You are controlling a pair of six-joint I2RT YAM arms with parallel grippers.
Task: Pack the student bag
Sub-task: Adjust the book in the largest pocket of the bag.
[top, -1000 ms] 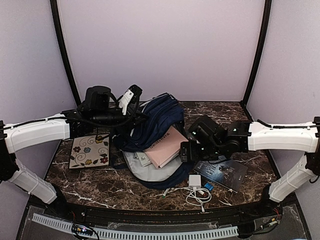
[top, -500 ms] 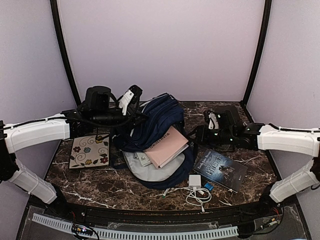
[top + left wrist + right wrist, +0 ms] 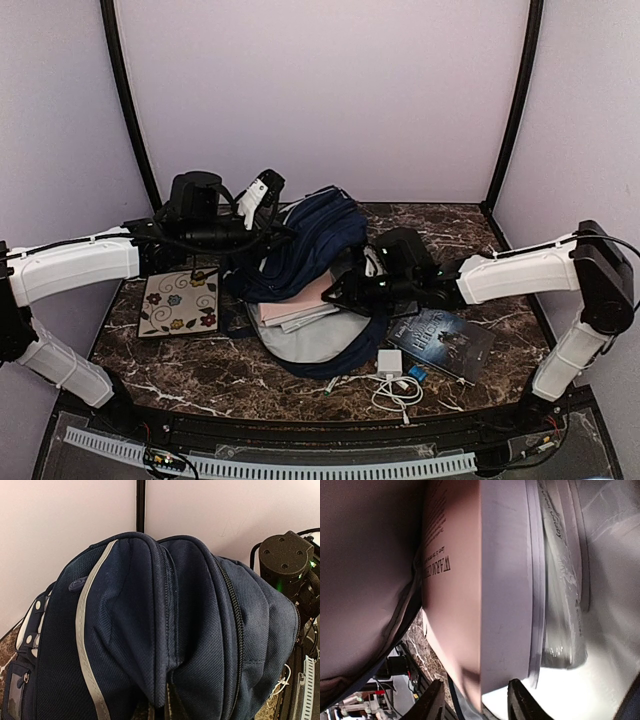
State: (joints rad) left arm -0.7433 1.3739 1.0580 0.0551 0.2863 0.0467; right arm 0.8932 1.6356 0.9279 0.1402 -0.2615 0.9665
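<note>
Two end effectors meet at the bag (image 3: 312, 232), which lies open in the middle of the surface (image 3: 480, 225) with its grey lining facing up. The left end effector (image 3: 256, 197) is closed, pinching navy fabric at the bag's top and holding that flap raised. The right end effector (image 3: 476, 682) reaches into the mouth, jaws partly apart on either side of the pink book (image 3: 465, 580); whether they grip it I cannot tell. The book lies on the lining, partly under the flap.
</note>
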